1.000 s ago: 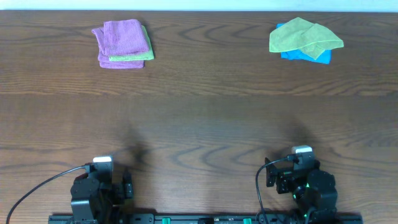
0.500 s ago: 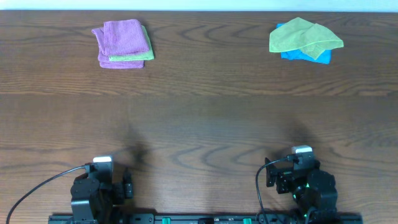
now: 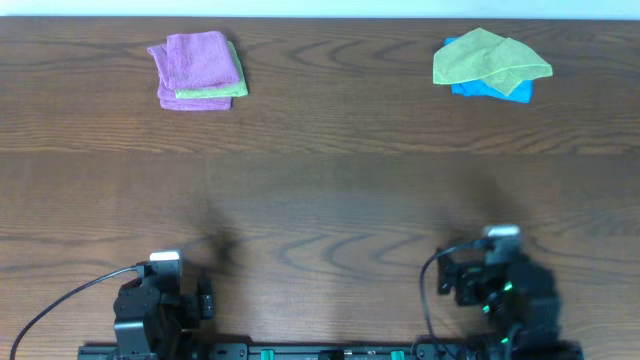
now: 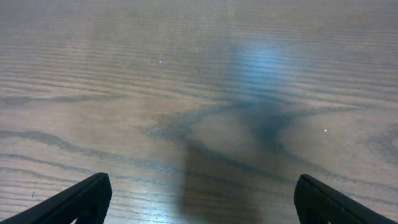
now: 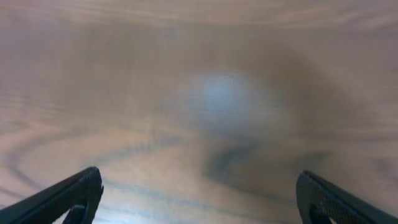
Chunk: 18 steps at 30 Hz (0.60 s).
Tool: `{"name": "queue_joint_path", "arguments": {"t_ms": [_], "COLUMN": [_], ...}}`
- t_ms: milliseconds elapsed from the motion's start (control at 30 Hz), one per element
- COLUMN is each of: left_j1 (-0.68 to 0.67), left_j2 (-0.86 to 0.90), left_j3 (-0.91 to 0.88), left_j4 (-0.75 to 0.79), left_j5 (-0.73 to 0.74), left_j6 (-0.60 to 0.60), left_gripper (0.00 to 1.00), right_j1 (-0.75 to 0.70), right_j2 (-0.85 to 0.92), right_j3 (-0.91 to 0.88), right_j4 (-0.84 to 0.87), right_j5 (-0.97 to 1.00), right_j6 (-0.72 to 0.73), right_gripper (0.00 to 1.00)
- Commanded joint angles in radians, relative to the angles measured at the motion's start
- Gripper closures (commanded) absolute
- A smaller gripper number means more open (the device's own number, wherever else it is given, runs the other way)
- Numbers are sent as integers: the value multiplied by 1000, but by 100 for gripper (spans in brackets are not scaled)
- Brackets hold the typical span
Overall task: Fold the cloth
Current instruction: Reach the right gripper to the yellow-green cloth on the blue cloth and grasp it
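Note:
A crumpled green cloth (image 3: 488, 57) lies on a blue cloth (image 3: 490, 89) at the far right of the table. A folded purple cloth (image 3: 198, 62) sits on a folded green cloth (image 3: 220, 91) and another purple one at the far left. My left gripper (image 4: 200, 202) is open and empty near the front left edge; it shows in the overhead view (image 3: 160, 290) too. My right gripper (image 5: 200, 199) is open and empty over bare wood at the front right, also in the overhead view (image 3: 500, 275). Neither wrist view shows any cloth.
The wooden table (image 3: 320, 190) spans the whole view. The arm bases and a black rail (image 3: 330, 351) run along the front edge, with cables beside each arm.
My right arm has shifted a little to the right and up off its rest spot. The left arm and the cloths have not moved.

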Motion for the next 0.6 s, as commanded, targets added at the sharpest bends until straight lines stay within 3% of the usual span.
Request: {"name": "queue_joint_path", "arguments": {"t_ms": [0, 300, 433, 567], "left_j1": [-5, -5, -5, -5], "left_j2": [-7, -7, -7, -7], "left_j3": [-27, -27, -27, -27], "left_j4": [-28, -28, -28, -28], "left_j5": [-31, -31, -31, -31], "left_j6": [18, 18, 18, 18], "left_gripper": [5, 5, 5, 5], "right_j1": [-38, -184, -230, -246], "right_j2": [214, 946, 1179, 1325], "right_j3": [244, 949, 1172, 1286], "right_j4": [-21, -80, -95, -31], "right_j5": [65, 26, 26, 21], "right_j6": [35, 35, 34, -12], "right_gripper": [1, 1, 1, 1]}}
